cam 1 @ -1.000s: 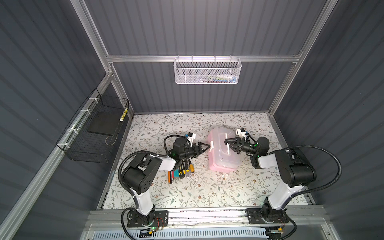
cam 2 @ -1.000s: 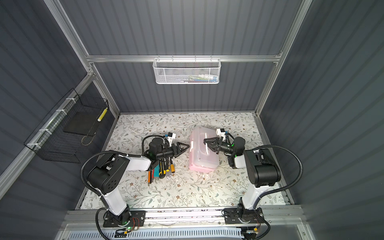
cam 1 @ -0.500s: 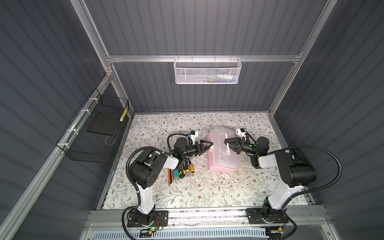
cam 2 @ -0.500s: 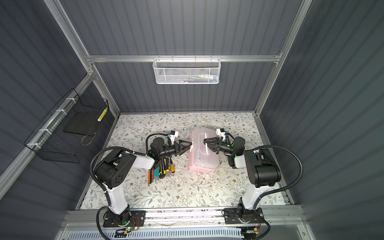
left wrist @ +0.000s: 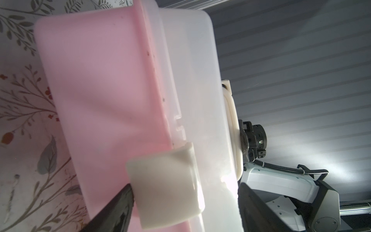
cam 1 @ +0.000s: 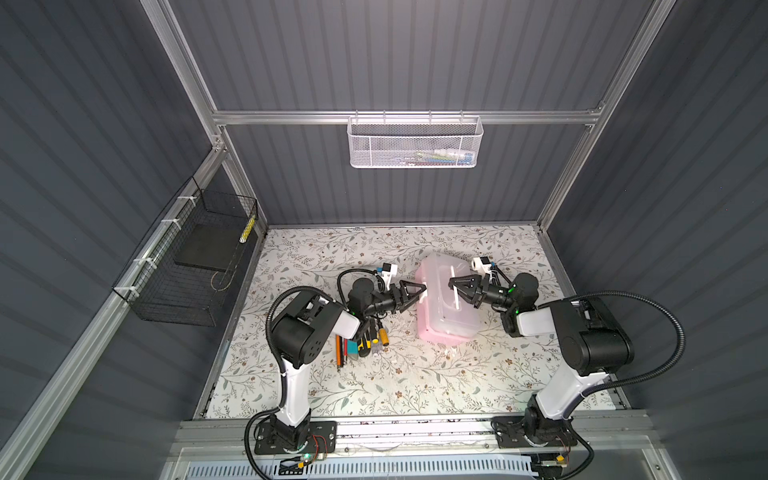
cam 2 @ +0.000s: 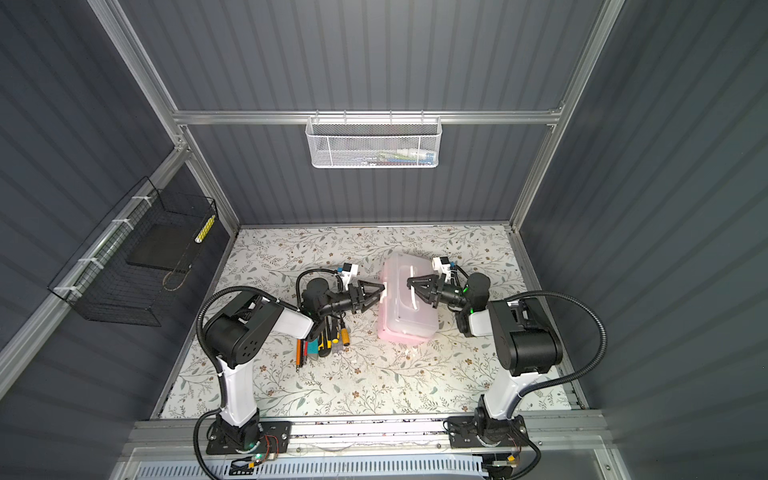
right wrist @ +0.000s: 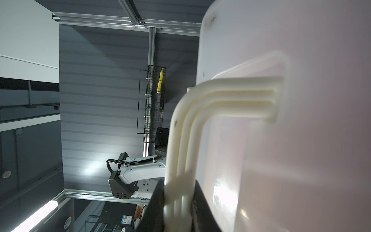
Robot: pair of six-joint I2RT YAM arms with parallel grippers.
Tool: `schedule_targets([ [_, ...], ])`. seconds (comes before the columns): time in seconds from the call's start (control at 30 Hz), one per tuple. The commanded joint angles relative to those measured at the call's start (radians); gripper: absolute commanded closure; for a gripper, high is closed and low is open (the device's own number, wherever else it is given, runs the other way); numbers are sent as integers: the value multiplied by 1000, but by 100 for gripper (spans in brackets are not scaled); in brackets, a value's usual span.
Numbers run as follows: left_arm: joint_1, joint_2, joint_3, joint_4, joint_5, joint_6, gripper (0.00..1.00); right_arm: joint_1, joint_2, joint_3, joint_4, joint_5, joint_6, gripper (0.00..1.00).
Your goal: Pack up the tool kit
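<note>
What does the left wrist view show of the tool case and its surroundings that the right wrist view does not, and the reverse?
Only the left wrist view: the case's pink base, its white latch with the left gripper open at it, the floral mat, and the right arm.
Only the right wrist view: the black wire basket holding a yellow item, and the left arm.
Both: the frosted lid, the white handle held by the right gripper, and grey slatted walls.
</note>
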Motion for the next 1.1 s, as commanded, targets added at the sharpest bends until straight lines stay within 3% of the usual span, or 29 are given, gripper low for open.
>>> schedule_targets([
  [0.0,-9,-3,20,56,43,-14,19,15,21,-8,-69,-27,-71,100],
  [0.13,5,5,13,130,62,-55,19,15,17,-10,-82,-28,-81,100],
  [0.3,44,38,17,286,74,-204,18,15,-12,-8,-231,-20,-184,100],
  [0.6,47,-16,17,277,77,-210,17,17,-163,59,-765,57,-520,100],
  [0.8,87,-39,-17,284,76,-214,17,17,-191,70,-836,79,-564,100],
  [0.93,135,-100,-39,144,86,-120,17,24,-194,82,-904,101,-617,100],
  [1.07,144,-200,-28,-215,53,104,17,35,-232,111,-1018,166,-677,100],
])
